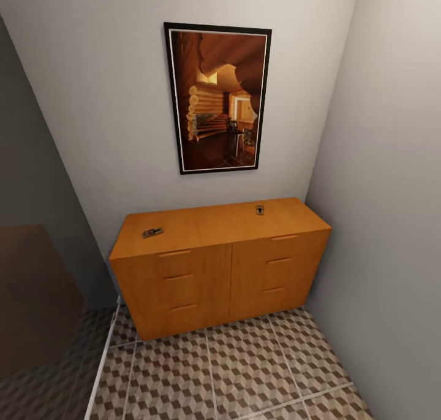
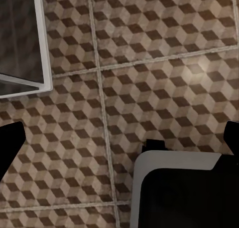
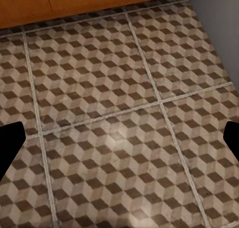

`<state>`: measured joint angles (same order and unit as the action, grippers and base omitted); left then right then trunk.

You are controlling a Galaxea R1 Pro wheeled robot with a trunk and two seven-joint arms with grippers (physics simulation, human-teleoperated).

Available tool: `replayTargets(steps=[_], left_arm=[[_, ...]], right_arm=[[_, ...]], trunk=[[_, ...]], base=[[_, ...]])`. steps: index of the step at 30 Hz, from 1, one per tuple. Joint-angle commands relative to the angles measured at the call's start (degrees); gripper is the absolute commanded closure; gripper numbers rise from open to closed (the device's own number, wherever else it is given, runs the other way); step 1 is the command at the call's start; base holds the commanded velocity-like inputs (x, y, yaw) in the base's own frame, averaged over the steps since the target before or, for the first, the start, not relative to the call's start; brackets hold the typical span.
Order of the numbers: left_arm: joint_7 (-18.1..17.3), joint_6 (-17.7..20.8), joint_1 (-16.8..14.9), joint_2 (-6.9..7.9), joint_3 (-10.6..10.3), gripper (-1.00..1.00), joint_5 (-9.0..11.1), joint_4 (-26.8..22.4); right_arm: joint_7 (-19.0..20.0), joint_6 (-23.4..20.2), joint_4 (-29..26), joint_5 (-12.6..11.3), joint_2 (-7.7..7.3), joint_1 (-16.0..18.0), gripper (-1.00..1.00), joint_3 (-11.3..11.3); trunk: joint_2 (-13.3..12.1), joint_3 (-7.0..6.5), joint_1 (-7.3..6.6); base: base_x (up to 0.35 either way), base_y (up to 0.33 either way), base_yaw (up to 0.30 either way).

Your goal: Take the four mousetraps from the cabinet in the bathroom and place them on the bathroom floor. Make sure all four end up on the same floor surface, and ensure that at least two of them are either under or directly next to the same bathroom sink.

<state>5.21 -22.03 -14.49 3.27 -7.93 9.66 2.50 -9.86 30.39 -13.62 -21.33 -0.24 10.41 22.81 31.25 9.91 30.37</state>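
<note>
Two mousetraps lie on top of the cabinet (image 1: 220,273) in the head view: one mousetrap (image 1: 152,232) near the left front edge, turned at an angle, and another mousetrap (image 1: 260,210) toward the right rear, well apart from the first. The other two of the four cannot be found in these pictures; they may sit inside closed drawers or elsewhere, but that is only a guess.

The cabinet stands against the wall beneath a framed picture (image 1: 218,98), with all six drawers shut. The bathroom floor (image 1: 245,371) spreads out in front of it, bare of traps as far as the frames reach.

The step in hand looks like the approach: the robot faces the cabinet from a short way off and nothing is grasped yet. The next move calls for closing in on the cabinet, raising an arm to the top and pinching one of the small flat boards from above, which will need careful aim given how thin they are.

Both wrist cameras look down at the tiles. The left hand (image 2: 119,143) and the right hand (image 3: 119,143) each show dark fingertips at the frame's two edges, so both stand spread wide and hold nothing. A dark, white-edged part of the robot (image 2: 179,193) partly blocks the left wrist view, and a white-framed glass panel (image 2: 42,43) is cut off at its corner. The sink cannot be made out.
</note>
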Motion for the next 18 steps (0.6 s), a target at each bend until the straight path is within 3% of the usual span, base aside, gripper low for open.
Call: replayTargets(steps=[1, 11, 14, 18], left_arm=[[0.07, -0.35, -0.10, -0.02, -0.50, -1.00, 0.45, 0.23], [0.12, -0.31, -0.10, -0.02, -0.50, -1.00, 0.47, 0.23], [0.47, -1.28, -0.92, 0.22, -1.47, -1.00, 1.47, -0.10], [-0.06, -1.96, -0.35, -0.08, -2.13, -1.00, 2.19, -0.32]], right_arm=[[-0.43, 0.11, 0.00, -0.20, -0.03, 0.05, -1.00, 0.49], [-0.26, 0.69, 0.71, -0.15, -0.58, 0.05, -1.00, 0.49], [0.06, 1.00, 1.67, 0.68, 0.40, 1.03, -1.00, 0.62], [-0.34, 0.89, 2.16, -0.10, 1.53, 2.32, -1.00, 0.65]], trunk=[[0.09, 0.10, 0.02], [0.09, 0.10, 0.02], [0.09, 0.10, 0.02], [0.09, 0.10, 0.02]], base=[[0.009, 0.000, 0.000], [0.002, 0.000, 0.000], [0.000, 0.000, 0.000], [0.000, 0.000, 0.000]])
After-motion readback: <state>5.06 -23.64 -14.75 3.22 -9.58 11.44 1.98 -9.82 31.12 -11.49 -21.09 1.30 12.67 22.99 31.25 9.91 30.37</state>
